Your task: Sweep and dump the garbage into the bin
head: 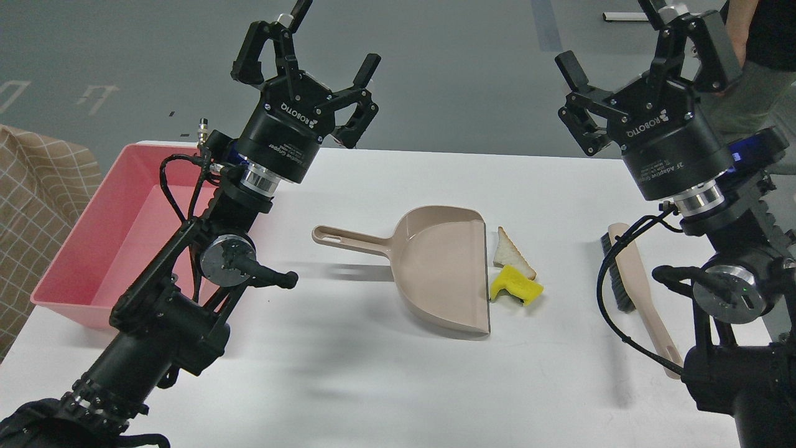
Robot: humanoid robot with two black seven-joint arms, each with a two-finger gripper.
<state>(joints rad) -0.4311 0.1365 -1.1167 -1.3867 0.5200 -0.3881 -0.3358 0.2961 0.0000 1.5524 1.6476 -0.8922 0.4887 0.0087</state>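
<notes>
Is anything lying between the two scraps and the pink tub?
Yes. The dustpan lies just left of the bread slice and the yellow chunk, its open edge facing them. Past its handle, bare table runs to the tub, partly hidden by the left arm.

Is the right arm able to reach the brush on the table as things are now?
Probably yes. The right gripper is open, holds nothing, and is raised above the table. The brush lies beside that arm with its handle bare; the nearest other things, the bread slice and yellow chunk, lie apart from it.
</notes>
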